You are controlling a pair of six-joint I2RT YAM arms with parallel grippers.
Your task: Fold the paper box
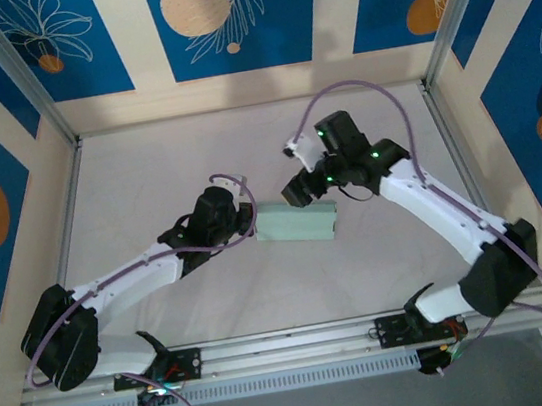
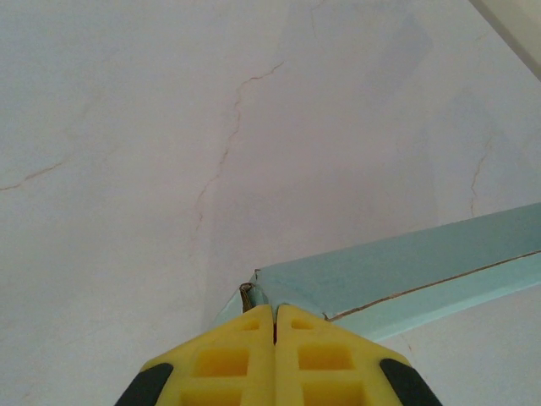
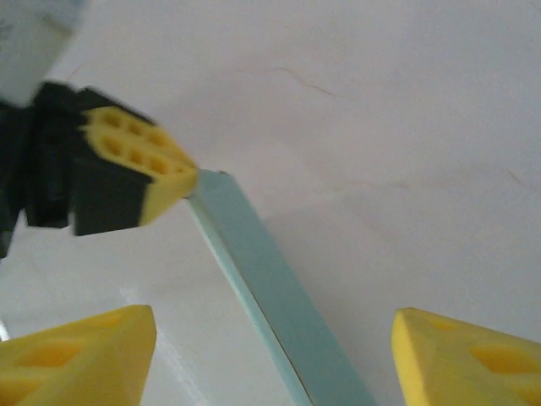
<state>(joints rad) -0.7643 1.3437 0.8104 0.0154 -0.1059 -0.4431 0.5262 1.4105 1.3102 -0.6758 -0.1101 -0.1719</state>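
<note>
Left hand (image 2: 275,311): yellow pocketed fingers clenched flush together, tips touching the left end of the paper box (image 1: 296,223). Whether card is pinched between them cannot be told. The paper box is a flat, rectangular body of pale green card with crisp edges, at mid-counter. Right hand (image 3: 272,315): released, fingers spread wide above the middle of the box's far edge, apart from it. Counter (image 1: 145,170): smooth, pale, finely veined, with bare surface from the box to the far edge.
</note>
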